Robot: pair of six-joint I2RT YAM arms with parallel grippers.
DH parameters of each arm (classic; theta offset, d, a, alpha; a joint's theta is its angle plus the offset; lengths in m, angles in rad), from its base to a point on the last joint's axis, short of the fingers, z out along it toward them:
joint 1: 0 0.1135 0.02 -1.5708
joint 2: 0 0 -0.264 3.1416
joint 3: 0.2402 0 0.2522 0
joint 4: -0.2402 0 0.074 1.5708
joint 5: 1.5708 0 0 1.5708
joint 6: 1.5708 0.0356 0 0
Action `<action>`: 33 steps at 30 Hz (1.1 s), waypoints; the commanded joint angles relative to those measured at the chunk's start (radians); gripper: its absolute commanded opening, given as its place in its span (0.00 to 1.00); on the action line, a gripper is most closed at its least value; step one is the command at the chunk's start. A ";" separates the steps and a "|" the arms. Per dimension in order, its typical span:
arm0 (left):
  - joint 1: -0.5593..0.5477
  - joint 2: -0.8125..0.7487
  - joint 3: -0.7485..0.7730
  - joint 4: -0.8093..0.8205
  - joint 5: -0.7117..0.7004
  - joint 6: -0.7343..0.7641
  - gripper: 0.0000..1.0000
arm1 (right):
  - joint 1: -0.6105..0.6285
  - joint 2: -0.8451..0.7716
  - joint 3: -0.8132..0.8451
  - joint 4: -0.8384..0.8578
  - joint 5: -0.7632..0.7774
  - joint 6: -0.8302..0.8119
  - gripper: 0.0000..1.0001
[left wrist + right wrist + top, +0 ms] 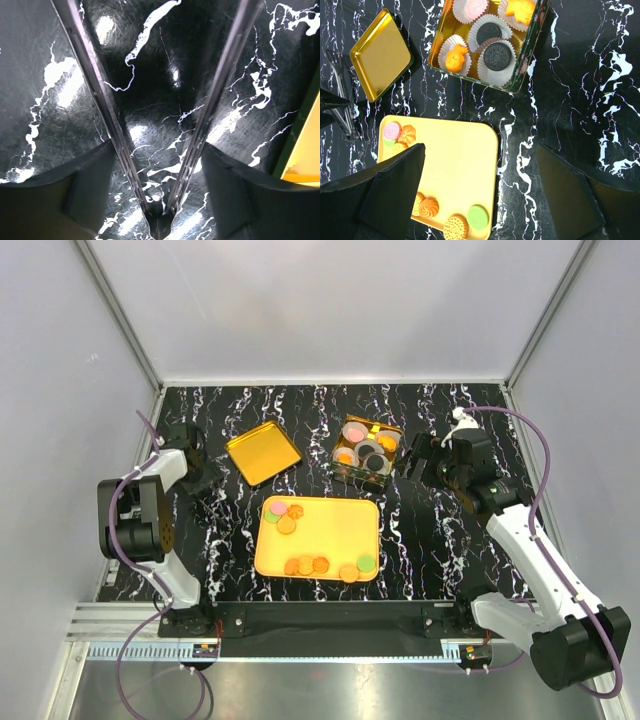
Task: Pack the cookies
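Several cookies (pixel 283 513) lie on the flat yellow tray (pixel 330 530): a pink, green and orange cluster at its far left, and a row (pixel 478 217) along its near edge. More cookies (pixel 498 55) sit in white paper cups inside the gold tin (pixel 367 450). My left gripper (pixel 157 150) is left of the tin's lid, low over the table (pixel 197 468). Metal tongs (pixel 107 125) sit between its fingers, both touching the spread arms. The tongs' tips are out of view. My right gripper (pixel 481 147) hovers open and empty beside the tin (pixel 418 455).
The tin's gold lid (pixel 263 452) lies face up on the black marble table (pixel 430 530), left of the tin and behind the tray. White enclosure walls and aluminium posts ring the table. The tongs (pixel 342 110) also show at the left edge of the right wrist view.
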 commanded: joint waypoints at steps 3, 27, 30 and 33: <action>0.001 -0.038 0.010 0.010 -0.040 -0.002 0.88 | 0.006 -0.019 0.008 0.022 0.001 -0.005 1.00; -0.173 -0.074 0.327 -0.116 -0.169 -0.003 0.82 | 0.006 0.053 0.034 0.008 -0.013 -0.001 1.00; -0.173 0.004 0.350 -0.099 -0.153 -0.025 0.79 | 0.004 0.047 0.031 0.000 -0.001 -0.002 1.00; -0.188 0.080 0.387 -0.087 -0.143 -0.034 0.77 | 0.006 0.045 0.034 -0.006 0.006 -0.009 1.00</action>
